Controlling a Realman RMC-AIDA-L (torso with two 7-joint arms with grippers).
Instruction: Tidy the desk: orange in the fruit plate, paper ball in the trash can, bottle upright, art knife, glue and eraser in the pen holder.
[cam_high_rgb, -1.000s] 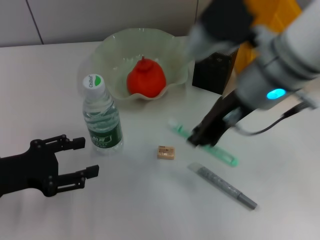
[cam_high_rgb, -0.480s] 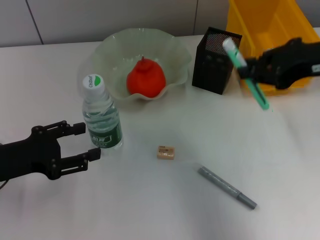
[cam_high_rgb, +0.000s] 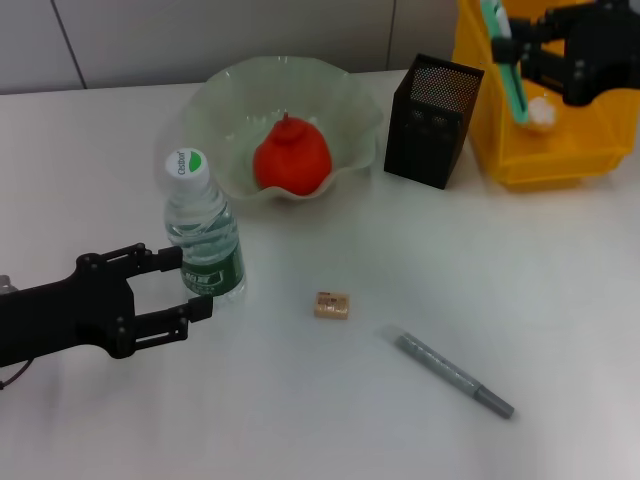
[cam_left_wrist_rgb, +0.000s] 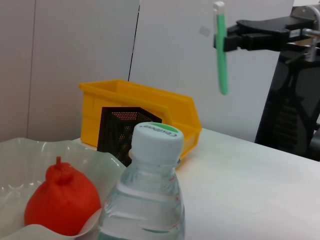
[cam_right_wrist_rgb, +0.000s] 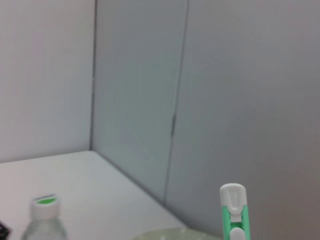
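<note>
Now my right tool grips the green art knife upright above the yellow bin, beside the pen holder, while my left tool hangs open, short of the upright bottle.

Right up close you've got the clear plastic water bottle with its white-and-green cap, standing upright and filling the lower middle of the view. Beside it sits the pale green wavy-edged fruit plate, with the orange-red fruit with a little stem inside it. Behind the bottle there's the black mesh pen holder, and right behind that the yellow plastic bin. High up over the white table, the right gripper is clamped on the green art knife, which hangs nearly vertical, white end up.
</note>
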